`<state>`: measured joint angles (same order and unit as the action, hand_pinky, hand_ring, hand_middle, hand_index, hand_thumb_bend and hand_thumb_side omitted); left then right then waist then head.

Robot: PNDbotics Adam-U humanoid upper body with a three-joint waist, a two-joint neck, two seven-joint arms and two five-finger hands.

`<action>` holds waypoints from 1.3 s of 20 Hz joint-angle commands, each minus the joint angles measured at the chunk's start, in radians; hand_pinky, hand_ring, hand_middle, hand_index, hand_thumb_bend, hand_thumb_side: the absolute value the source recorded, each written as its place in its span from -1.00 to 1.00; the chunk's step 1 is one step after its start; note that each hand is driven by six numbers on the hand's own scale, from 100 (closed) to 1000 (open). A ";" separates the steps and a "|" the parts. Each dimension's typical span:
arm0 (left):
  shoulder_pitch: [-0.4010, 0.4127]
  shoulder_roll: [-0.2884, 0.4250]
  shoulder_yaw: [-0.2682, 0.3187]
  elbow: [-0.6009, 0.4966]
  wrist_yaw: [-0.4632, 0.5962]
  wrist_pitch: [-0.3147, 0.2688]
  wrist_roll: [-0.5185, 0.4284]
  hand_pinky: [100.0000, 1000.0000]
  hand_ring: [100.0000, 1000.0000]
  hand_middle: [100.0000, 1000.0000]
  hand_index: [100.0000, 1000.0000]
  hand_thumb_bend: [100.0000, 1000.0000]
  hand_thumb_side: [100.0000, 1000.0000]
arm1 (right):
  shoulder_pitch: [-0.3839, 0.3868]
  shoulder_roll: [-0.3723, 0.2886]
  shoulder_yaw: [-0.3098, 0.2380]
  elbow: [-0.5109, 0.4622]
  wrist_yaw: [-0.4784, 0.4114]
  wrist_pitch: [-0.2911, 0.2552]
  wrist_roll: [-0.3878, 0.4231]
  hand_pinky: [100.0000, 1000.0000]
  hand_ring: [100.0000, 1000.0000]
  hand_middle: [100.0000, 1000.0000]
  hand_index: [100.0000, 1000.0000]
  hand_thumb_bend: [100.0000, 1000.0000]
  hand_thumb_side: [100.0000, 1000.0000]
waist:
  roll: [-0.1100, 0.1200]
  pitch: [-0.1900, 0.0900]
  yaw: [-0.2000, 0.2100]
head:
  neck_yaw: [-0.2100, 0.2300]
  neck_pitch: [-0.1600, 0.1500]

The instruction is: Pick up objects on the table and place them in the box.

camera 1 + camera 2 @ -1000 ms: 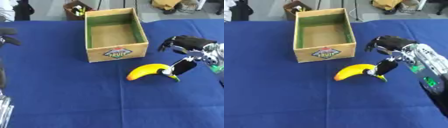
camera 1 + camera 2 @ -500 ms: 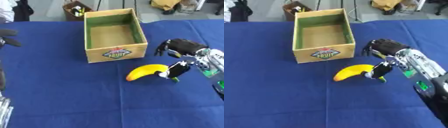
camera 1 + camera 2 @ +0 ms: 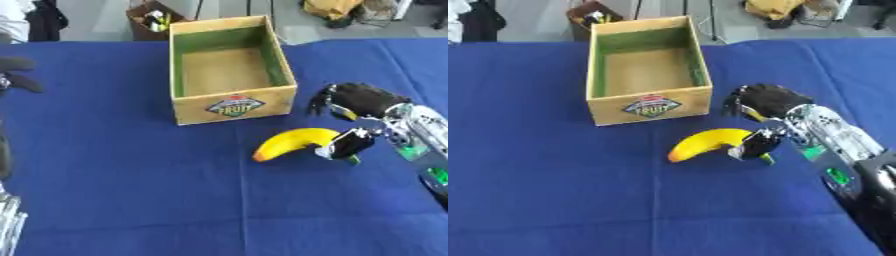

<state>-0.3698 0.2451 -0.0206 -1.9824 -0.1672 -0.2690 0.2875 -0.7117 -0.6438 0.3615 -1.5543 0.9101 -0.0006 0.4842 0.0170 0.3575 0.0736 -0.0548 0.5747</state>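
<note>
Blue cloth table (image 3: 131,190) w/ an open wooden box (image 3: 229,65), empty inside. A yellow banana (image 3: 293,142) lies just in front of the box's near right corner, stem end to the right. Robot's right hand (image 3: 354,100) sits at that stem end: fingers curled above, thumb low by the stem, not yet closed on it. Left hand barely shows at the left edge; fingers can't tell. Banana looks light, smooth, curved, may roll; best taken mid-body.
</note>
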 commanded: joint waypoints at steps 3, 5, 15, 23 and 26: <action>-0.010 0.007 -0.003 -0.018 0.006 -0.001 -0.003 -0.18 0.14 0.33 0.56 -1.00 1.00 | -0.004 -0.008 0.000 0.002 0.008 -0.019 0.008 0.42 0.47 0.10 0.42 -0.37 -0.48 | 0.000 -0.018 0.000 | -0.002 -0.010; -0.011 0.007 -0.003 -0.018 0.007 0.000 -0.003 -0.18 0.14 0.34 0.56 -1.00 1.00 | -0.003 -0.007 0.000 0.000 0.004 -0.022 0.008 0.41 0.46 0.09 0.40 -0.39 -0.47 | 0.000 -0.017 0.001 | -0.002 -0.011; -0.013 0.006 -0.004 -0.018 0.008 0.002 -0.004 -0.18 0.14 0.34 0.56 -1.00 1.00 | -0.001 -0.005 0.002 0.001 -0.014 -0.019 -0.024 0.34 0.40 -0.04 0.26 -0.52 -0.42 | 0.000 -0.015 0.003 | -0.001 -0.012; -0.014 0.005 -0.005 -0.018 0.008 0.002 -0.003 -0.18 0.15 0.34 0.56 -1.00 1.00 | 0.001 -0.004 0.004 0.010 -0.014 -0.016 -0.026 0.34 0.42 0.00 0.30 -0.63 -0.42 | 0.001 -0.012 0.005 | -0.002 -0.014; -0.015 0.004 -0.006 -0.018 0.008 0.002 -0.003 -0.18 0.15 0.34 0.56 -1.00 1.00 | 0.001 -0.002 0.003 0.022 -0.011 -0.022 -0.012 0.36 0.45 0.04 0.33 -0.64 -0.45 | 0.001 -0.011 0.007 | -0.003 -0.016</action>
<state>-0.3734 0.2447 -0.0260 -1.9824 -0.1667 -0.2671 0.2856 -0.7033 -0.6345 0.3699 -1.5355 0.8965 -0.0210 0.4667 0.0169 0.3628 0.0802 -0.0550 0.5692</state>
